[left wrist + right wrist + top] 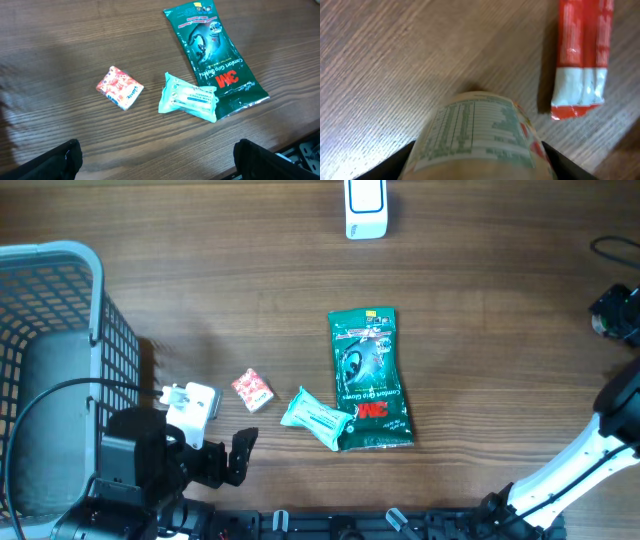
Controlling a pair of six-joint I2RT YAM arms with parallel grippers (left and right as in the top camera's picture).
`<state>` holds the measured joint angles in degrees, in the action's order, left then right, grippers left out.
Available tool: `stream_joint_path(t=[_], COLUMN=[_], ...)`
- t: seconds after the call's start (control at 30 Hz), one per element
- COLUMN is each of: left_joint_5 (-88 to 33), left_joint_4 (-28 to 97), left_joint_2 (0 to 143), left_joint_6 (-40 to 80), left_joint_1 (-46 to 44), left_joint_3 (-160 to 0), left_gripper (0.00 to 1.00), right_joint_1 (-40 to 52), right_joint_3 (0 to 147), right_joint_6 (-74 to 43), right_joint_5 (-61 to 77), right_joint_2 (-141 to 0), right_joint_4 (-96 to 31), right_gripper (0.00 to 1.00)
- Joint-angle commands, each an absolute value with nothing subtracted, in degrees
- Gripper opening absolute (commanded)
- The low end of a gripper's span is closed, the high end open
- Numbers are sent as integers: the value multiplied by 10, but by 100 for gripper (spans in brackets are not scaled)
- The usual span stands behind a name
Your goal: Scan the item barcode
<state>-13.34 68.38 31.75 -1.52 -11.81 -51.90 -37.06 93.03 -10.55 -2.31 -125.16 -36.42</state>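
Observation:
My right gripper [477, 167] is shut on a round container [477, 132] with a green-printed nutrition label; its dark fingers [395, 165] press on both sides. In the overhead view the right arm [600, 445] shows at the right edge, and its fingertips and the container's edge are in frame. A white scanner-like device [366, 208] stands at the far edge of the table. My left gripper [240, 458] [157, 167] hangs open and empty over bare wood near the front left.
On the table lie a green 3M glove pack [370, 380] [215, 60], a teal packet [315, 418] [189, 97] and a small red-and-white packet [252, 390] [120, 87]. A grey basket [60, 270] stands at left. A red-and-white sachet [582, 55] lies beside the container.

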Motion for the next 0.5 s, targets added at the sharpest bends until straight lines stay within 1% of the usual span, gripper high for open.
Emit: stream_joint_path(t=[0.0, 0.07, 0.13, 0.23, 0.3, 0.33, 0.47], left_joint_5=[-134, -134, -134, -134, -134, -134, -134], left_joint_4=[682, 682, 682, 682, 682, 682, 682], left_joint_2=[315, 315, 315, 315, 315, 315, 315], left_joint_6=[-26, -26, -26, -26, -26, -26, -26], left_joint_1=[-115, -115, -115, -115, -115, -115, -115], left_joint_3=[-520, -520, -520, -520, -520, -520, -520], left_gripper=[100, 100, 100, 100, 100, 100, 100], right_joint_1=[-390, -391, -387, -375, -343, -311, -193], right_joint_3=[947, 989, 1056, 1077, 1077, 1077, 1068], right_joint_6=[-135, -140, -157, -208, -211, -211, -199], right_joint_5=[-16, -16, -13, 79, 158, 186, 275], right_joint_2=[-1240, -1213, -1152, -1043, -987, -966, -954], right_joint_4=[-383, -410, -431, -425, -450, -482, -620], right_gripper=[100, 100, 100, 100, 100, 100, 100])
